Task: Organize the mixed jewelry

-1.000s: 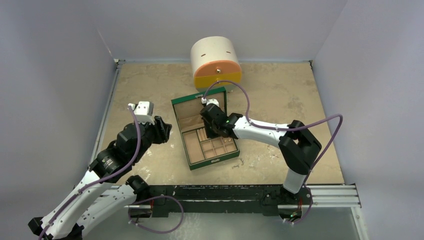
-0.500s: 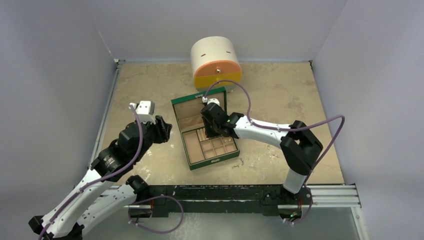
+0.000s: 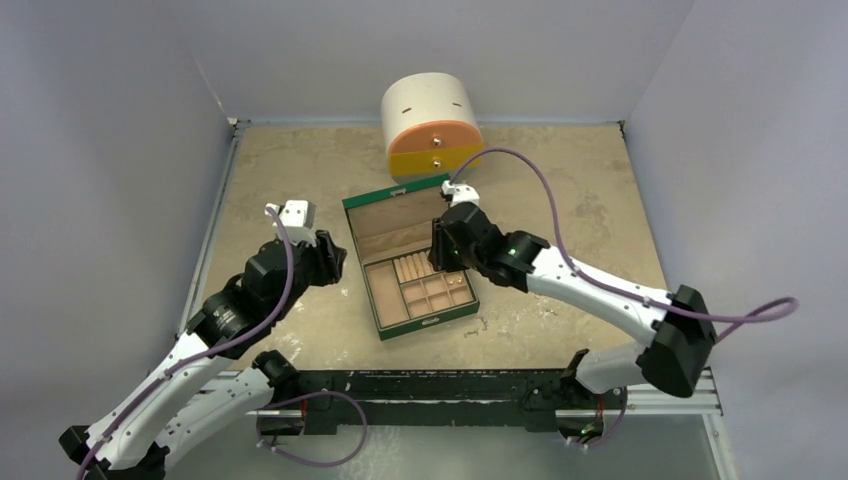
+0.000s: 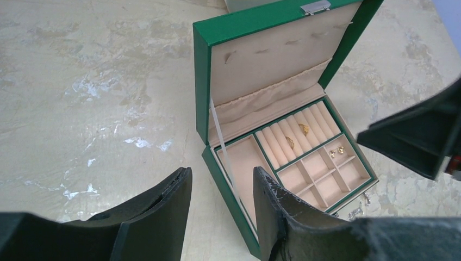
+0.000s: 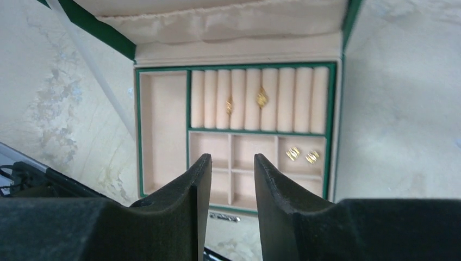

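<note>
The green box [image 3: 430, 322] stands open mid-table, its lid [image 4: 272, 51] upright. Two gold rings [image 5: 261, 97] sit in its ring rolls, and two small gold earrings [image 5: 303, 155] lie in the back right square compartment. The same rings [image 4: 303, 129] and earrings [image 4: 337, 151] show in the left wrist view. Little silvery pieces [image 4: 356, 212] lie on the table by the box's front right corner. My right gripper [image 5: 231, 157] hovers over the box's right part, open and holding nothing. My left gripper [image 4: 220, 171] is open and holding nothing, to the left of the box [image 4: 231, 187].
A round cream, orange and yellow drawer chest [image 3: 432, 125] stands behind the box, both drawers closed. Grey walls enclose the table on three sides. The right arm's purple cable [image 3: 540, 195] arcs over the table to the right of the box.
My right gripper has opened and drawn back to the right from over the ring rolls, uncovering them. The right arm's elbow swung right. The left arm barely moved.
</note>
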